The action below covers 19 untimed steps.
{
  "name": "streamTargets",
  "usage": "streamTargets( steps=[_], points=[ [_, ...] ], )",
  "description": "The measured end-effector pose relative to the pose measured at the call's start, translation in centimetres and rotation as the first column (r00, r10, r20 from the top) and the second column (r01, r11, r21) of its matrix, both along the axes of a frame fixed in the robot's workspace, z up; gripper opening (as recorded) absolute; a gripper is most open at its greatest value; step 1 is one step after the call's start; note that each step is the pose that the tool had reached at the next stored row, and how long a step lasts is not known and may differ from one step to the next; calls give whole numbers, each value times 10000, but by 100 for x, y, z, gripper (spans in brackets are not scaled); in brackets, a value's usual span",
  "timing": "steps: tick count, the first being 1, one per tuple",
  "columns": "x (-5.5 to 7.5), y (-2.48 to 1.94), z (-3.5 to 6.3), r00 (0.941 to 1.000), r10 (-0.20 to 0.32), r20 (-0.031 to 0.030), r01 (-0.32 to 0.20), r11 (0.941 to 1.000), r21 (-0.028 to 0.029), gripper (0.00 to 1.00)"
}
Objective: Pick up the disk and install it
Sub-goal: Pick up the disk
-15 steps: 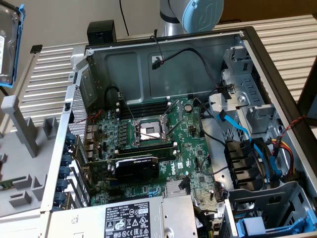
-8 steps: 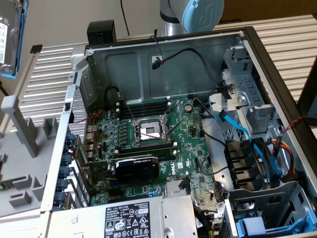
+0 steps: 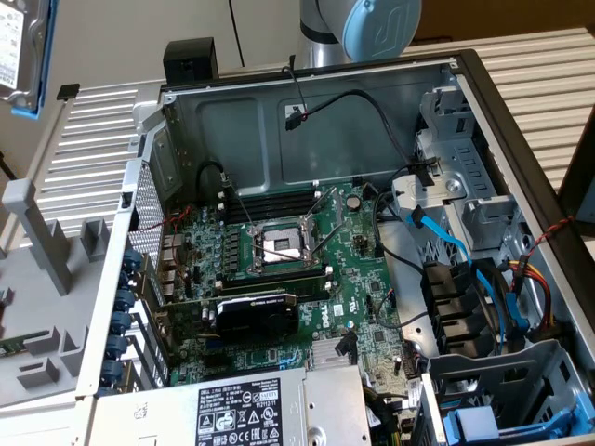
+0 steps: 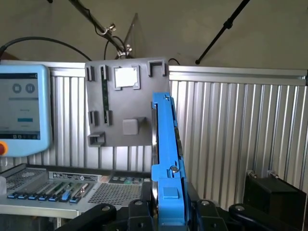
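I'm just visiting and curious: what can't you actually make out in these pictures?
- Exterior view: the disk is mostly cut off by the picture's corner.
- Wrist view: the disk stands edge-on, hiding its label.
- Wrist view: the claw is partly cut off by the picture's edge.

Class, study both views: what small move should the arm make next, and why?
Probably carry the disk toward the drive cage at the exterior view's lower right: the hand grips it edge-on, outside the open case, at the upper left.
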State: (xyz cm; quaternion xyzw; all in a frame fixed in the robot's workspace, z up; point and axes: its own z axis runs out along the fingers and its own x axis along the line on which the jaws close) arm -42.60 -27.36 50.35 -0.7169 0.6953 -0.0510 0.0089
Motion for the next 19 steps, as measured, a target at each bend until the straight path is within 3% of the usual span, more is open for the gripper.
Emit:
streamTargets(
  steps=[11,19],
  points=[
    [312,7,299,10000,-1,2,1,9999,123,37],
    [656,7,420,10000,-1,2,1,9998,207,37]
  ],
)
